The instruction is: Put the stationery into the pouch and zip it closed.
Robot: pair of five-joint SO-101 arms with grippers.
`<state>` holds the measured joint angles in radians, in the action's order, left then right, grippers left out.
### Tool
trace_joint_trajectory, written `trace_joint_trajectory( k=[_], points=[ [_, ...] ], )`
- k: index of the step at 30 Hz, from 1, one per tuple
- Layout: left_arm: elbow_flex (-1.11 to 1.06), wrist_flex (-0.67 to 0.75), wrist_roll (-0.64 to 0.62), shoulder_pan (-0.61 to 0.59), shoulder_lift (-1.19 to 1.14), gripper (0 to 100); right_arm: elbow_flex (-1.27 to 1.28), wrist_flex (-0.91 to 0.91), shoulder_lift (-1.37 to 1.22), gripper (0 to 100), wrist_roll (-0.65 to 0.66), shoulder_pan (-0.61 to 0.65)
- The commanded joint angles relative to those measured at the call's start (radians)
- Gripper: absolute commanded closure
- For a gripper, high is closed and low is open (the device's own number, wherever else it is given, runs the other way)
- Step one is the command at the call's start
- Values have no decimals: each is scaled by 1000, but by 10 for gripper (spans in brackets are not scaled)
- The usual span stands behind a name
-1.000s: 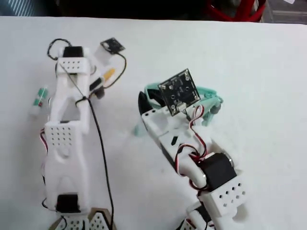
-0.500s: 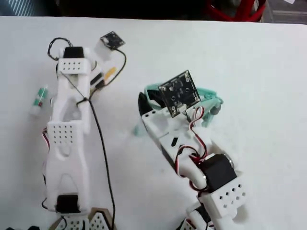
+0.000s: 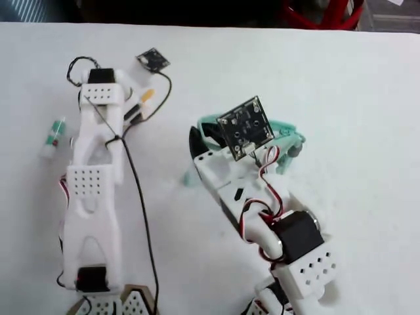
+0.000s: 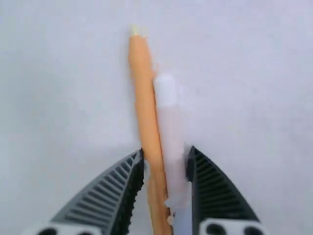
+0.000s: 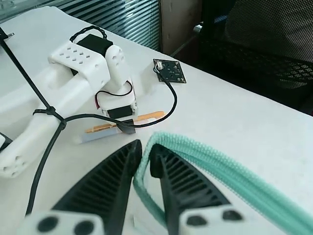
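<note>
The left gripper [image 4: 164, 161], in the upper left of the high view, is squeezed onto two thin sticks at once: an orange pen [image 4: 142, 88] and a white pen [image 4: 166, 107] lying side by side. They sit low over the white table [image 3: 341, 79]. I can't tell if they are lifted off it yet.

The pens look light, hard and smooth, so I think they could slip or roll against each other. The jaws hold them near the middle, and the long free ends may droop or swing. A hold nearer one end would feel less safe.

The right gripper [image 5: 145, 152] pinches the rim of the green pouch [image 5: 205, 156], which lies in the middle of the high view, mostly under that arm. The pouch looks soft and floppy, so its mouth will likely sag unless the rim is held up.

A small green and white thing [image 3: 54, 134] lies at the far left.
</note>
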<state>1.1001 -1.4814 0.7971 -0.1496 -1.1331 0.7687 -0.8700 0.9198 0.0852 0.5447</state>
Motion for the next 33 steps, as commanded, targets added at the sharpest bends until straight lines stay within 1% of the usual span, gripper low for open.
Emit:
trace_joint_trajectory(
  k=[1,5,10,15,21,23,25,27,30,33],
  points=[
    [-5,-114,100,13,-1,902,100,-10,-22,976,-8,-2],
    [-5,-213,201,39,-1,921,100,-10,-22,976,-8,-2],
    [34,-292,245,39,-2,921,100,-13,-22,976,-8,-2],
    [46,-304,242,53,-1,922,100,-13,-22,976,-8,-2],
    [46,-304,236,117,-12,910,100,-16,-22,976,-8,-2],
    [46,-304,215,127,-10,868,101,-16,-22,976,-8,-2],
    [46,-304,163,130,-7,820,114,-12,-22,975,-6,-2],
    [46,-304,138,131,-4,805,115,-10,-22,975,-6,-2],
    [46,-304,164,134,-10,859,115,-10,-22,975,-8,-2],
    [48,-304,189,137,-2,976,115,-10,-22,975,-8,-2]
  ],
)
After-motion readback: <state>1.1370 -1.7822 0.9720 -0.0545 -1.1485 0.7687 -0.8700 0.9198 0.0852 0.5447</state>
